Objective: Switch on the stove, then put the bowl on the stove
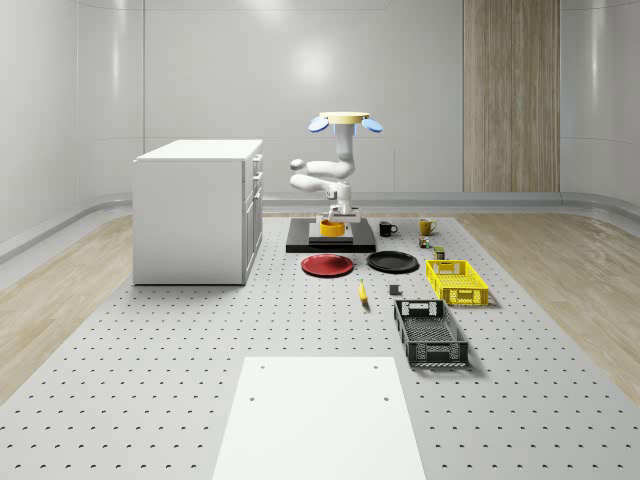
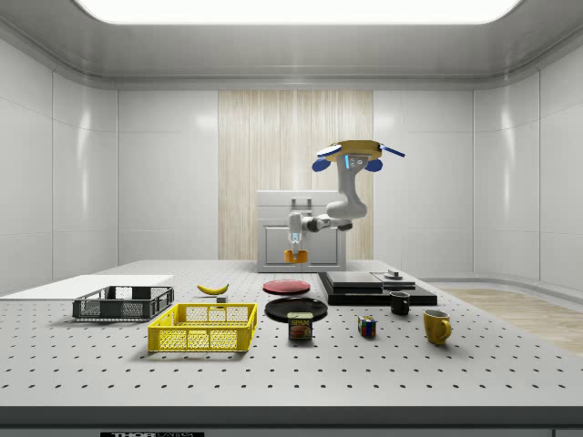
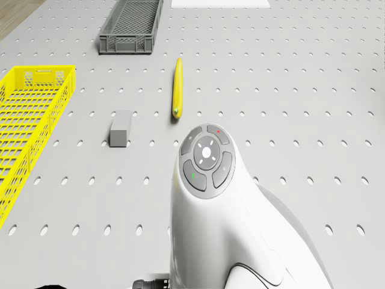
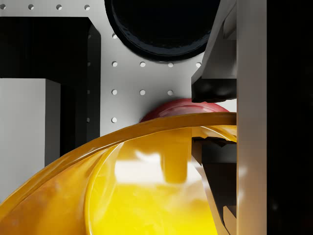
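Currently, you have the drone (image 1: 346,121) hovering above the stove (image 1: 300,240), a flat black slab with a pale plate set in its top, on the perforated grey counter (image 1: 150,380). Working left to right across the whole-scene view, you see a boxy white cabinet (image 1: 198,210), then the stove, then a matte red plate (image 1: 327,265) and a black plate (image 1: 392,262), both round and shallow. Farther right sit a dark mug (image 1: 387,229), a yellow mug (image 1: 426,226), a yellow lattice basket (image 1: 456,281) and a grey lattice crate (image 1: 429,333). A slim banana (image 1: 362,292) lies between plates and crate.

The bowl (image 4: 122,186) is glossy, translucent orange-yellow with a thin rounded rim. The tool (image 1: 335,217) is closed on that rim, one finger (image 4: 215,78) outside and one inside, holding the bowl in the air beside the stove.
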